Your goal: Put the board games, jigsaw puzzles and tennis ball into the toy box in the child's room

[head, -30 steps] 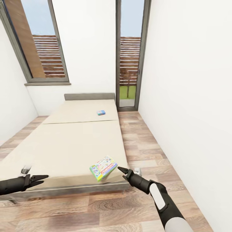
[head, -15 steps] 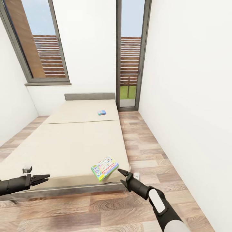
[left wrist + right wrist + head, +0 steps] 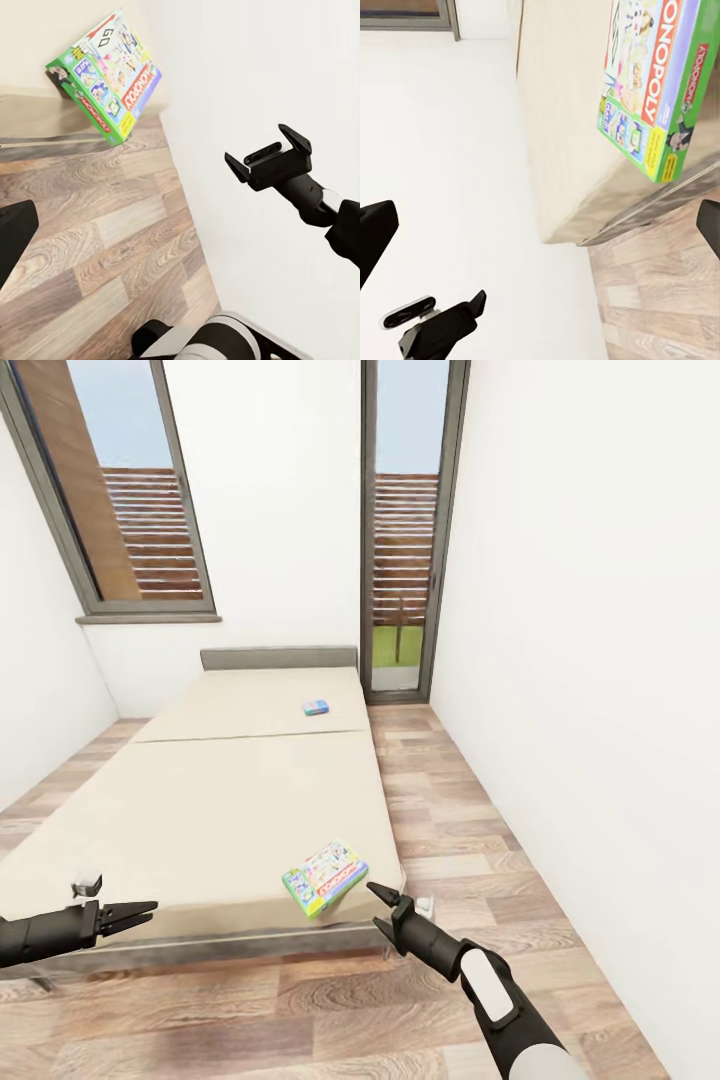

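Right gripper (image 3: 373,902) was released, empty, just beside the green board game (image 3: 323,878) at the bed's (image 3: 220,810) near corner. Left gripper (image 3: 140,913) released, empty, over the bed's foot edge. A small blue board game (image 3: 316,707) lay near the headboard.

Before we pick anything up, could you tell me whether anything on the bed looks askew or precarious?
Yes: the green board game lies at an angle at the near right corner of the bed, close to its edge. The small blue game lies flat farther up the bed and looks fine.
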